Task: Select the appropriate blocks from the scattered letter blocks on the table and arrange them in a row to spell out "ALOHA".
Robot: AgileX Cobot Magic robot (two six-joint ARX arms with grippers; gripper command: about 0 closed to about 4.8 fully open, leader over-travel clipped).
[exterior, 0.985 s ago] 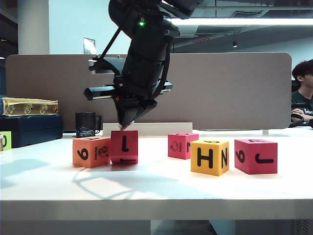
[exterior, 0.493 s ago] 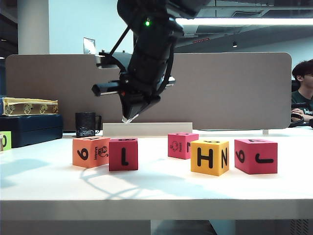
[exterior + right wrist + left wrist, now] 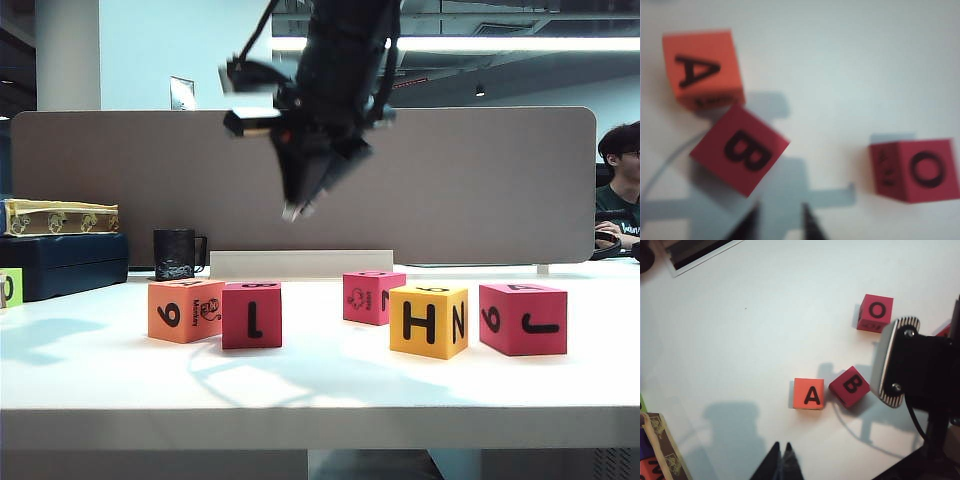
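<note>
Letter blocks (image 3: pixel 251 314) in a crooked left-right row; left gripper (image 3: pixel 781 460) fingers closed, right gripper (image 3: pixel 780 222) fingers slightly apart, both empty.

Several letter blocks stand on the white tabletop (image 3: pixel 320 385), none held. At the left of the exterior view the orange block (image 3: pixel 186 309) shows a 6 on its front and an A on top; touching its right side is a pink-red block (image 3: pixel 252 314), turned askew, with an L on its front and a B on top. Further back near the middle sits a second pink-red block (image 3: pixel 373 296), topped with an O. Just in front of it to the right stands the yellow block (image 3: pixel 429 320), facing out an H. Rightmost, the third pink-red block (image 3: pixel 523 317) shows a sideways J.
</note>
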